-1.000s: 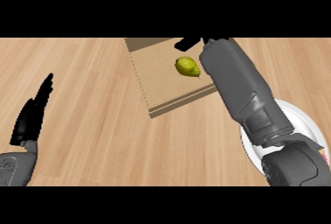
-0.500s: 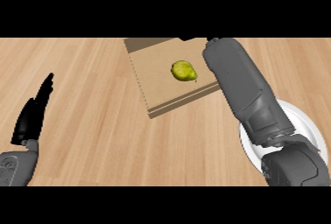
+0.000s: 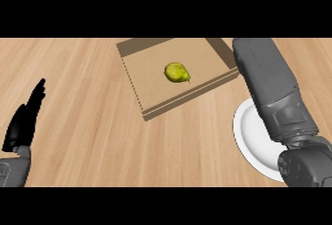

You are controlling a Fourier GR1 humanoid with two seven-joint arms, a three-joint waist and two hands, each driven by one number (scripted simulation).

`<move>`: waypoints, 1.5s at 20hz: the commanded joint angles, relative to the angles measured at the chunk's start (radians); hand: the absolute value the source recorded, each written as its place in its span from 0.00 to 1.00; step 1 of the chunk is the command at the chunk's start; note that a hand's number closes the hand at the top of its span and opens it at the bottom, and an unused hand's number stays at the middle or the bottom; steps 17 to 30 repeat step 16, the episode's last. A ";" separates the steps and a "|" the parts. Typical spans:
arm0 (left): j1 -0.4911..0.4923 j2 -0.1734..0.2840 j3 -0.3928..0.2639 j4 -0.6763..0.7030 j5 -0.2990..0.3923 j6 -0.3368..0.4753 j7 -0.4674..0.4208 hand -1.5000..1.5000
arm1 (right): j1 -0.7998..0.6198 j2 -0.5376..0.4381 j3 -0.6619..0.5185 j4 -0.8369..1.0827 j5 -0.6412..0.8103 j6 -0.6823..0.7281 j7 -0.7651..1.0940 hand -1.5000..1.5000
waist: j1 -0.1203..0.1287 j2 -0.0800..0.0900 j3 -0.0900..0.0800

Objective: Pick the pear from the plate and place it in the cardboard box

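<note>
From where I'm driving this, the pear (image 3: 176,72) is sitting inside the box (image 3: 150,94), roughly mid-floor, not touching any wall. It's a stubby thing, so the long axis is hard to call, but it looks tilted, running from upper left down to lower right, with the narrow end toward the lower right. No labels or print anywhere on the box that I can read.

My right forearm runs up the right side over the plate (image 3: 246,132), and the right hand itself is off the top of the view, so I can't say what its fingers are doing. Left hand (image 3: 24,121) is parked at the left edge over the worktop (image 3: 84,132), fingers straight and together, pointing up, holding nothing.

Compared with half a second ago, the right arm has pulled off to the right, the pear lies fully uncovered, and the left hand hasn't budged.
</note>
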 commanded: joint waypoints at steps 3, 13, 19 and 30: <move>0.040 0.014 0.017 -0.049 -0.004 -0.004 0.021 0.50 | 0.116 -0.087 -0.023 -0.015 -0.064 0.076 -0.083 0.00 | -0.031 -0.014 0.000; 0.101 0.020 0.065 -0.042 0.016 -0.019 0.003 0.50 | 0.326 -0.234 0.039 -0.249 -0.135 0.373 -0.050 0.00 | -0.067 -0.029 -0.001; 0.089 0.003 0.051 -0.038 -0.011 0.002 -0.013 0.50 | 0.422 -0.252 0.068 -0.317 -0.147 0.457 -0.029 0.00 | -0.070 -0.026 -0.001; 0.089 0.003 0.051 -0.038 -0.011 0.002 -0.013 0.50 | 0.422 -0.252 0.068 -0.317 -0.147 0.457 -0.029 0.00 | -0.070 -0.026 -0.001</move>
